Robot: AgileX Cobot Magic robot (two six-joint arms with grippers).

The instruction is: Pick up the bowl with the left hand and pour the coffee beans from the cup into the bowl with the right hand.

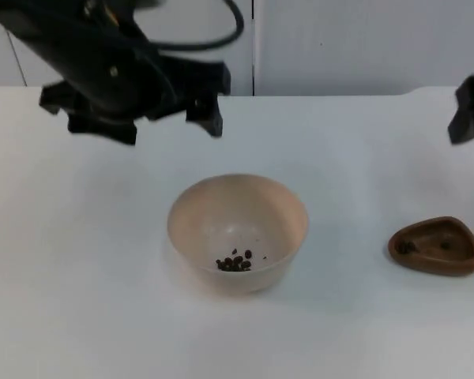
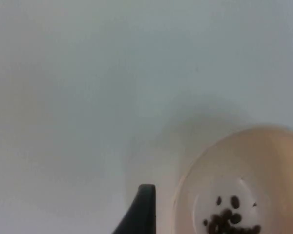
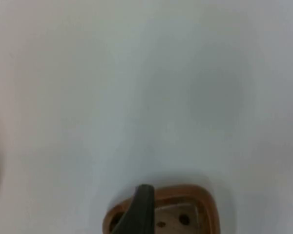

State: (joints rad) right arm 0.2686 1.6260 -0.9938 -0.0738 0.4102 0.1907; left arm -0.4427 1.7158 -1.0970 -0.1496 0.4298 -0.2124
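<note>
My left gripper [image 1: 142, 118] hangs with fingers spread, far-left of the bowl [image 1: 237, 233] standing mid-table with coffee beans [image 1: 235, 262] inside; right gripper [image 1: 470, 110], part open, waits beyond the cup [image 1: 435, 245] at right, so each arm is nearer its own target

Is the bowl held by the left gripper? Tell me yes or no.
No: in the top view the bowl stands on the table with coffee beans inside, apart from the left gripper above it.
</note>
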